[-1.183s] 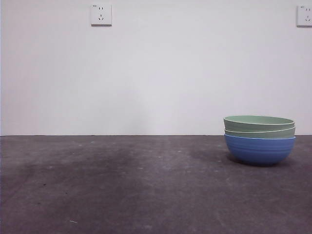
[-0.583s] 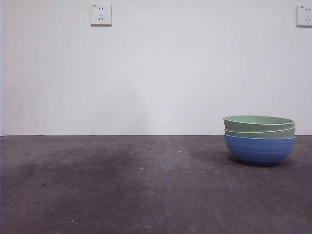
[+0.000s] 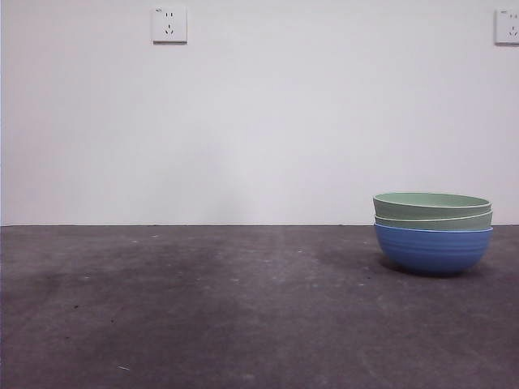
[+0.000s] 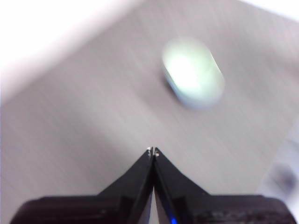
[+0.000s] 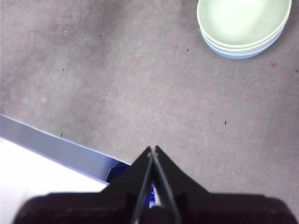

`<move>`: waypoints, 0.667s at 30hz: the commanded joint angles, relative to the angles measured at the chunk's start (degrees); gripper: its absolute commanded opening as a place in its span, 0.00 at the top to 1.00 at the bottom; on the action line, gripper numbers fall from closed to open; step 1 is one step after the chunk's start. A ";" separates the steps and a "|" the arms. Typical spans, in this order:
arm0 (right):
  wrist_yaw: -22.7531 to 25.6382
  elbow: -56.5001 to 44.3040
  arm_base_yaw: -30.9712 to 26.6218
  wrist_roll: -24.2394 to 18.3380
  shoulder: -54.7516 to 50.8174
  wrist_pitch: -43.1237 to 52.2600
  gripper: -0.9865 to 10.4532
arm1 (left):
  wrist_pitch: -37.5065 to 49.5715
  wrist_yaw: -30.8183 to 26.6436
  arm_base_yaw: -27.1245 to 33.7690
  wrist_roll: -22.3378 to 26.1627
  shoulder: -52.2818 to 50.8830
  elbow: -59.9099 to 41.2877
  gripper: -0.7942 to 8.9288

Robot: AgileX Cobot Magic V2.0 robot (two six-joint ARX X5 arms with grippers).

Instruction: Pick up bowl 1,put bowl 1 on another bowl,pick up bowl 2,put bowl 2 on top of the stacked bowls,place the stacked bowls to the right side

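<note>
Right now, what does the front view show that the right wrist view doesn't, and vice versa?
Front view only: the white wall with two sockets, and the stack's side profile, the blue bowl under two pale green bowls, on the table's right side. No arm appears.

Right wrist view only: the right gripper with fingers shut, empty, away from the stack; the top green bowl's empty inside; the table's pale edge.

Both: the stacked bowls standing free on the grey table.

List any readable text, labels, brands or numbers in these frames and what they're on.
No text can be read in any view.
Wall socket: a tiny dark mark at its top left corner, too small to read.
Second wall socket: the same kind of mark, too small to read.
Stacked bowls: no print or label visible on the two green ones or the blue one.
</note>
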 commanded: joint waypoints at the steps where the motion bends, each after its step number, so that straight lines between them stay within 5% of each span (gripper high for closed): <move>1: 0.11 -0.24 0.09 -0.31 -0.09 -0.63 0.91 | 12.22 0.48 4.92 4.33 -4.07 -1.20 0.92; 8: 0.13 -0.24 0.09 -0.31 -0.09 -0.63 0.91 | 41.13 -0.17 21.40 4.26 -20.98 -25.27 0.92; 20: 0.13 -0.24 0.09 -0.31 -0.09 -0.66 0.91 | 58.40 -7.80 31.04 3.54 -46.66 -69.44 0.92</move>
